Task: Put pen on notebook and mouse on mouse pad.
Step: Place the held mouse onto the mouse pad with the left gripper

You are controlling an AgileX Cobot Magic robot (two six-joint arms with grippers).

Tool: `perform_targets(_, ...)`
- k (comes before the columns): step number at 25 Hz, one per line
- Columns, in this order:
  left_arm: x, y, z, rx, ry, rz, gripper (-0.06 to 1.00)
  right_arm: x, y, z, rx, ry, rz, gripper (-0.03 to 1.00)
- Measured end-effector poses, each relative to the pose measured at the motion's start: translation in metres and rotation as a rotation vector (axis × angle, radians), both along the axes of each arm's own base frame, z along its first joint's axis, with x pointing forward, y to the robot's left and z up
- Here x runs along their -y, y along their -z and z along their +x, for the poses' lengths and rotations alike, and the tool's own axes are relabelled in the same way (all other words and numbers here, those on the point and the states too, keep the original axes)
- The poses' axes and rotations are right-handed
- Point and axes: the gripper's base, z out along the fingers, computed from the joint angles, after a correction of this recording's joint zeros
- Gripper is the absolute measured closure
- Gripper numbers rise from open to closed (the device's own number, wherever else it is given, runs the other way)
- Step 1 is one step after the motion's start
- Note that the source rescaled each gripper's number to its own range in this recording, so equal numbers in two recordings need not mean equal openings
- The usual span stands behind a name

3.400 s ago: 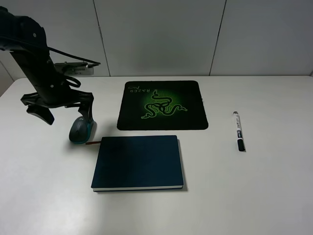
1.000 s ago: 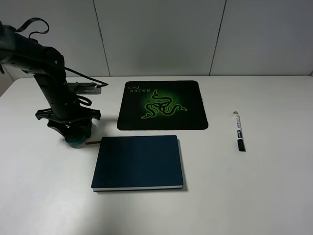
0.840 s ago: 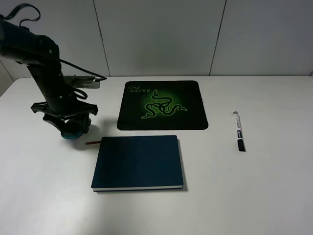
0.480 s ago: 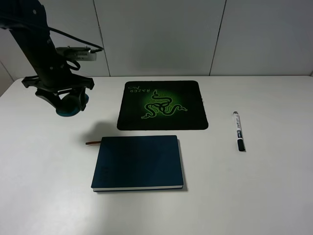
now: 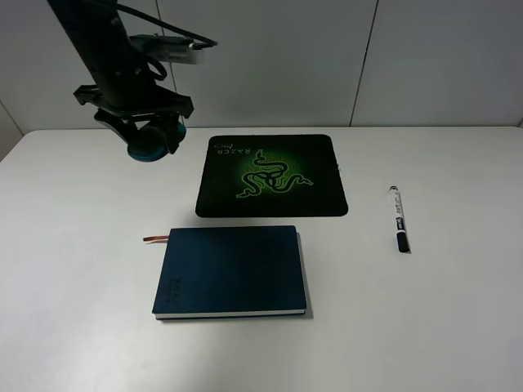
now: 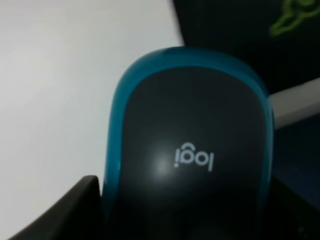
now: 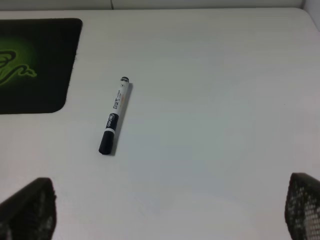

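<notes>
The notebook (image 5: pixel 230 271) is seen nearest, flat on the table (image 5: pixel 458 310), with the pen (image 5: pixel 398 219) lying well apart to its right. Beyond is the mouse pad (image 5: pixel 271 175). Past its left edge, the mouse (image 5: pixel 151 145) is held aloft, clamped by the left gripper (image 5: pixel 147 135). The right gripper (image 7: pixel 165 207) is seen with jaws spread wide.

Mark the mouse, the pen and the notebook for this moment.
mouse (image 6: pixel 190 120), left wrist view, on its grey top near the logo.
pen (image 5: pixel 398 219), exterior high view, mid-barrel.
notebook (image 5: pixel 233 269), exterior high view, centre of the cover.
</notes>
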Motion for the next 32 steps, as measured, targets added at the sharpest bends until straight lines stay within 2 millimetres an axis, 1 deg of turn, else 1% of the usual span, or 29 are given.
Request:
perform_targets(6, 0.042, 0.006, 0.012, 0.023, 0.082, -0.012, 0.94, 0.0, 0.0, 0.0, 0.0, 0.0, 0.0, -0.03)
perform_targets(11, 0.067, 0.017, 0.024, 0.032, 0.118, -0.019, 0.94, 0.0, 0.0, 0.0, 0.0, 0.0, 0.0, -0.03)
perform_targets(15, 0.076, 0.029, 0.036, 0.034, 0.121, -0.021, 0.94, 0.0, 0.0, 0.0, 0.0, 0.0, 0.0, -0.03)
perform_targets(25, 0.091, 0.066, 0.061, 0.039, 0.12, -0.023, 0.94, 0.0, 0.0, 0.0, 0.0, 0.0, 0.0, -0.03)
perform_targets(32, 0.107, 0.088, 0.066, 0.086, 0.141, -0.048, 0.94, 0.0, 0.0, 0.0, 0.0, 0.0, 0.0, -0.03)
